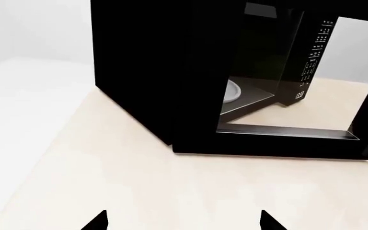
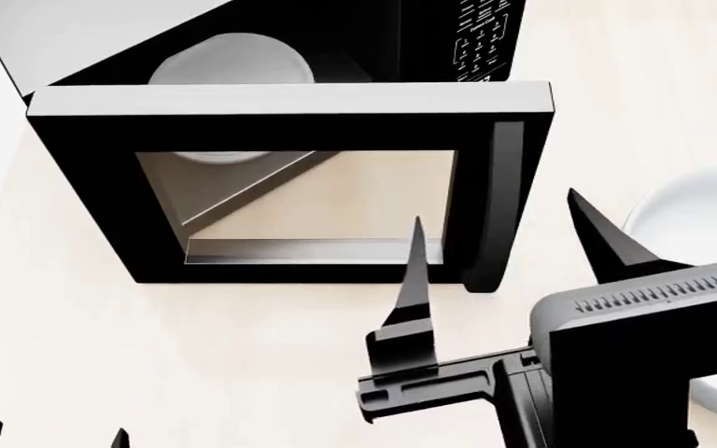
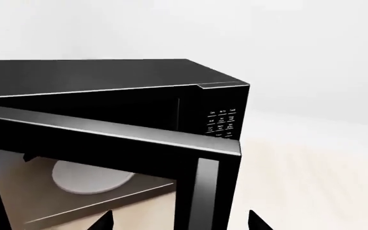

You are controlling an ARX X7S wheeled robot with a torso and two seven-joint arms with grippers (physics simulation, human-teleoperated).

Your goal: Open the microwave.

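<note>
Head view, pale wood counter (image 2: 209, 355), microwave (image 2: 333, 56) door ajar, right hand (image 2: 502, 247) released, empty

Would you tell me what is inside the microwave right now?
Inside the microwave, only a round white turntable shows, with nothing on it. The swung-out door and dark walls hide the remaining cavity.

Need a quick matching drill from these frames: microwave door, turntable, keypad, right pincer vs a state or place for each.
Things:
1. microwave door
2. turntable
3. keypad
4. right pincer

States/places:
A. round and white, inside the cavity
B. open, nothing between its fingers
C. swung partly open
D. white lettering on the black front panel, beside the opening

Pairs: 1-C, 2-A, 3-D, 4-B
</note>
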